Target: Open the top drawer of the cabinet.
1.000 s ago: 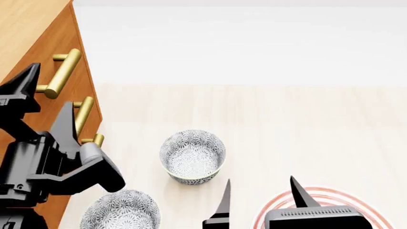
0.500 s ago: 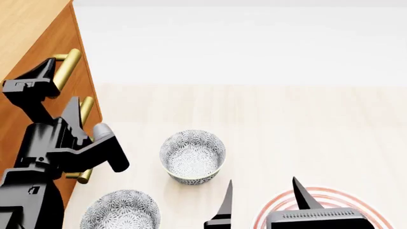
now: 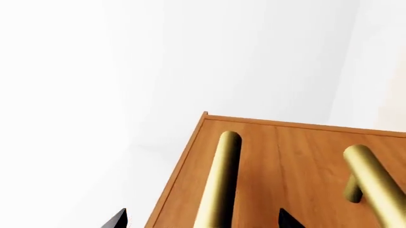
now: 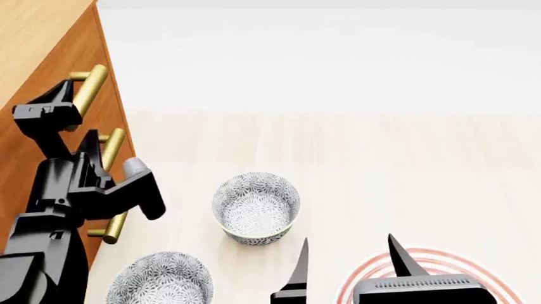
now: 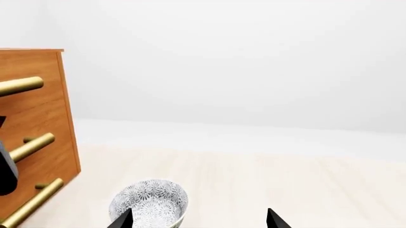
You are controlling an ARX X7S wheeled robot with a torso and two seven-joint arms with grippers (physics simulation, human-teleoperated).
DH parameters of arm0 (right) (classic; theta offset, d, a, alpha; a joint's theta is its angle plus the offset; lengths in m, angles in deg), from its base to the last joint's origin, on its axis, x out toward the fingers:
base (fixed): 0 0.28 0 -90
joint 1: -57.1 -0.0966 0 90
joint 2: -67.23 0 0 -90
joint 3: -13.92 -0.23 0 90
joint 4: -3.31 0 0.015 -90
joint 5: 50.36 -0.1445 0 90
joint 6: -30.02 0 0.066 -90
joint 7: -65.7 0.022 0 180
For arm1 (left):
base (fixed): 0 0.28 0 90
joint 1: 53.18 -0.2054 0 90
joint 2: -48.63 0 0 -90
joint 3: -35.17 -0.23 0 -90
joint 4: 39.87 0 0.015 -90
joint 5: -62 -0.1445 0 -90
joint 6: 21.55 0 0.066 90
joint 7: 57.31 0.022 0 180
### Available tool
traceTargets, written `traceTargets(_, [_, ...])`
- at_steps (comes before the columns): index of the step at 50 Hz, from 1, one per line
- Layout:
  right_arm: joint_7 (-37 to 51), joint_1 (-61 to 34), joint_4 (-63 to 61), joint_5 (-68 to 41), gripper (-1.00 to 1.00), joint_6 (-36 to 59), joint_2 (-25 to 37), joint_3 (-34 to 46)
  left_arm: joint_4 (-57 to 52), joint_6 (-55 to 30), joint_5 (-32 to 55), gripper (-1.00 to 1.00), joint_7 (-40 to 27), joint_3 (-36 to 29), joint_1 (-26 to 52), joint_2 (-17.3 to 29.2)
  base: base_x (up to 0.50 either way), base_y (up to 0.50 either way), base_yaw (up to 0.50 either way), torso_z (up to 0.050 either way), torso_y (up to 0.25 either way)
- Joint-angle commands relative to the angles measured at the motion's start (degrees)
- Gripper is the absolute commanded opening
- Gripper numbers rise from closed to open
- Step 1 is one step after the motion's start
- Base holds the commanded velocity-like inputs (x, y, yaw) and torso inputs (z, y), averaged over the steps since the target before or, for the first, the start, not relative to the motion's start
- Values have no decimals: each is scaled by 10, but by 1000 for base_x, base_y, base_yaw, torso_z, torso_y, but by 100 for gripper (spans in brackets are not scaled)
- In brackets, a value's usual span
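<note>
Left end effector [image 4: 75, 130] spread wide, we note, straddling the top drawer's [image 4: 63, 76] brass handle [image 4: 88, 90] without gripping; cabinet [image 4: 34, 38] stands at left. Right end effector [image 4: 348, 259] open, empty.

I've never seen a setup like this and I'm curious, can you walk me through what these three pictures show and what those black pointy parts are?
These are simulator renders of a two-armed robot meant to open a drawer. One picture looks down from its head; the other two come from cameras near each arm's end effector.

The black pointed parts are the end effector fingers. In the head view, the left end effector is up against the cabinet, its open fingers around the brass handle of the top drawer, not yet clamped. The left wrist view shows that handle running between the finger tips.

The right end effector is open and holds nothing. On the pale floor sit two patterned bowls and a red-ringed plate.
</note>
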Motion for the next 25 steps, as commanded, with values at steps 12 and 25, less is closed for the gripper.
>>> traceTargets(12, [0,-3,12,0,100,-8,1,7,112,30,11,-100,-36,1,23,-27,0,0,0,0,0])
traceTargets(25, [1,3,13,-3,100,-16,3,5,68,2,-6,-100,-22,-9,15,-17,1,0,0,0,0])
